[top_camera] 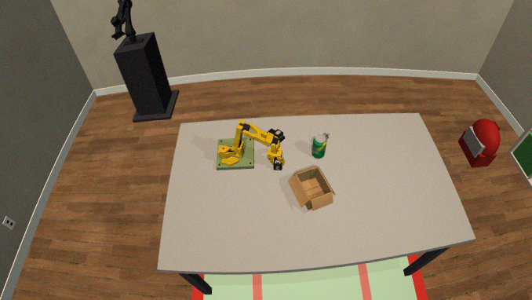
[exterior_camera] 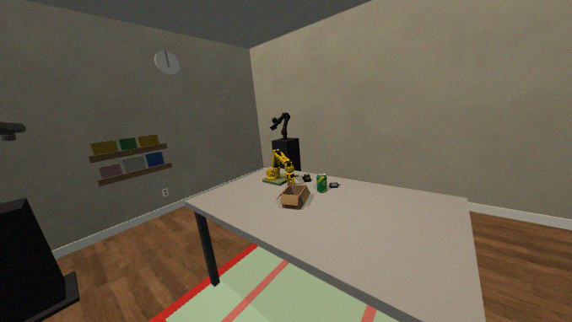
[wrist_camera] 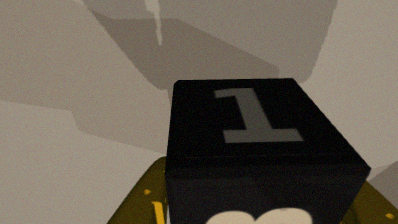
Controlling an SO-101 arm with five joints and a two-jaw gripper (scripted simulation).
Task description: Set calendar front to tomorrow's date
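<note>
My gripper point(top_camera: 278, 165) is shut on a black cube point(wrist_camera: 260, 150), which fills the lower middle and right of the wrist view. The cube's upper face shows a grey digit 1. The face below it shows the top of a white digit, cut off by the frame edge. In the top view the yellow arm point(top_camera: 255, 137) reaches right from its green base plate point(top_camera: 235, 154), with the cube point(top_camera: 278, 166) low over the table between the plate and a cardboard box. Two small dark objects point(exterior_camera: 306, 178) point(exterior_camera: 334, 185) lie on the table near the arm. They are too small to tell apart as tray or cube.
An open cardboard box point(top_camera: 311, 188) stands just right and in front of the gripper. A green can point(top_camera: 319, 146) stands upright to the right of the arm. A black pedestal with a dark arm point(top_camera: 143, 76) stands on the floor behind the table.
</note>
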